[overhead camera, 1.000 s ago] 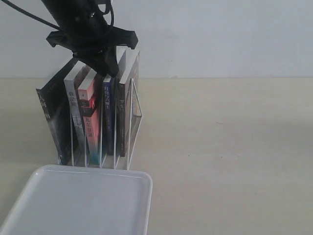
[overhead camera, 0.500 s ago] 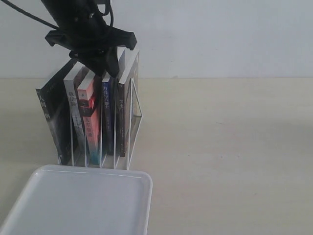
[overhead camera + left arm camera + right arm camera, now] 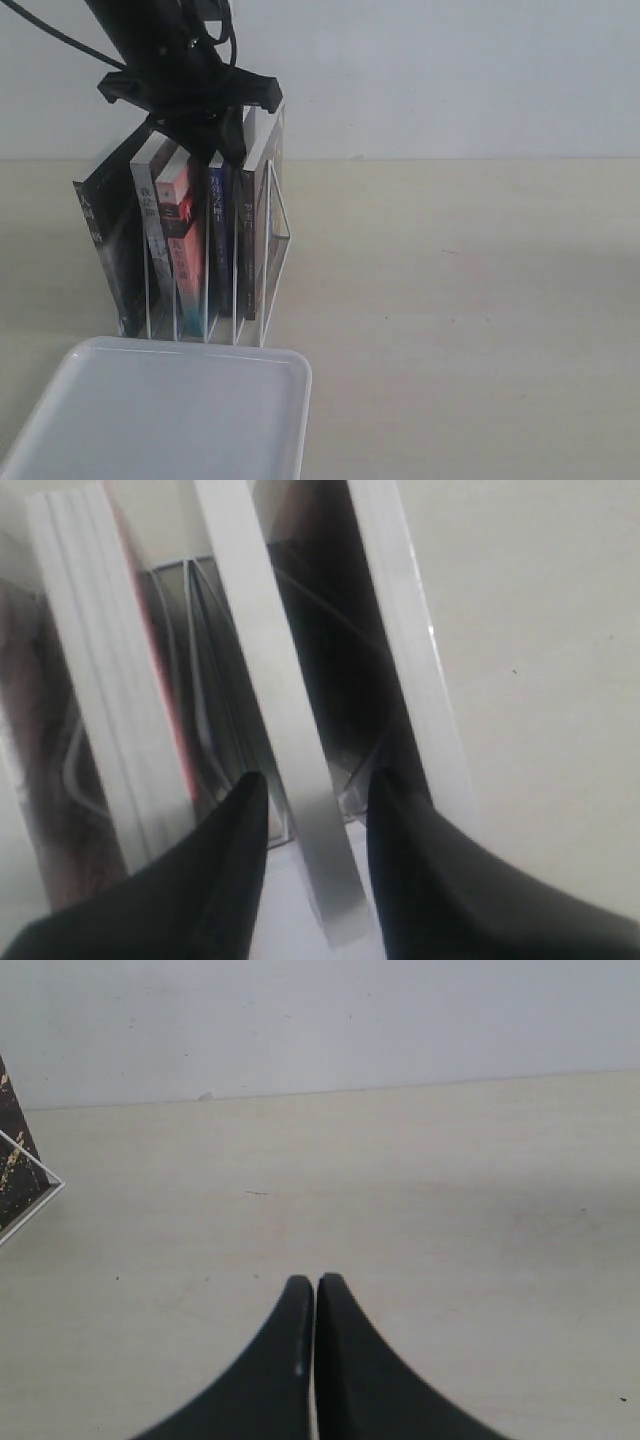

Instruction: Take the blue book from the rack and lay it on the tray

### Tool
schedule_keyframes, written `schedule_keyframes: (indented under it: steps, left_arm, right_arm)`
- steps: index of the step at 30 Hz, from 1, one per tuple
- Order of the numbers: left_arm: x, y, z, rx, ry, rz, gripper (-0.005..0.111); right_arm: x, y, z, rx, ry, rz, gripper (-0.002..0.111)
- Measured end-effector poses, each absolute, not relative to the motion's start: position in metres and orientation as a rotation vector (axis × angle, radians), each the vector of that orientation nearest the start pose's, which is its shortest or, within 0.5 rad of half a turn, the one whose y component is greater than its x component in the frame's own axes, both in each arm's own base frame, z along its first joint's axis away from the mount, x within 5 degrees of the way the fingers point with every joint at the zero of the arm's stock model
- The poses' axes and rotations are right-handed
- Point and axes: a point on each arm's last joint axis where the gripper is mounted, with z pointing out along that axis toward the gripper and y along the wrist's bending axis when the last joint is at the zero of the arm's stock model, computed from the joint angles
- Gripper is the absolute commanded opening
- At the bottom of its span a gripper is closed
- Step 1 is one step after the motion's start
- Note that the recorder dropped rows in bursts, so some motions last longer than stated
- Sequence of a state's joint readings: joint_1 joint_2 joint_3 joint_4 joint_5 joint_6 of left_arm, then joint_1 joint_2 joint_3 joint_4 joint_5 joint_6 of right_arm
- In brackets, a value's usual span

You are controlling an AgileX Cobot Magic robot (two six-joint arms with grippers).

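Observation:
The blue book (image 3: 219, 235) stands upright in the white wire rack (image 3: 277, 240), between a red-spined book and a black one. My left gripper (image 3: 222, 140) hangs over the rack's top. In the left wrist view the left gripper (image 3: 315, 790) is open, and the blue book's thin white top edge (image 3: 262, 670) runs between its fingers with a gap on each side. The white tray (image 3: 170, 410) lies in front of the rack, with nothing on it. My right gripper (image 3: 315, 1282) is shut over bare table, holding nothing.
Several other books fill the rack: a black one (image 3: 105, 240) leaning at the left, a white one, the red-spined one (image 3: 185, 230) and a dark one (image 3: 250, 220) at the right. A pale wall stands close behind. A corner of the rack's dark book (image 3: 15, 1175) shows at the right wrist view's edge.
The left gripper's jaws have spread wider and it has sunk slightly over the blue book's top. The books, the tray and the right gripper have not moved.

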State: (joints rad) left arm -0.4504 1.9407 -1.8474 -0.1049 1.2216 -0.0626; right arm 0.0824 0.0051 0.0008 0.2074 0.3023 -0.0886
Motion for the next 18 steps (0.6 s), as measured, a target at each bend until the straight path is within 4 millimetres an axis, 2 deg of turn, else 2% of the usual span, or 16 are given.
schedule_keyframes:
  steps: [10, 18]
  left_arm:
    - [0.3756, -0.1914, 0.3022, 0.520, 2.789, -0.261, 0.033]
    - [0.3757, -0.1913, 0.3022, 0.520, 2.789, -0.258, 0.028]
  right_arm:
    - [0.0540, 0.0101, 0.1859, -0.020, 1.789, 0.193, 0.000]
    - [0.0540, 0.0101, 0.1859, -0.020, 1.789, 0.193, 0.000]
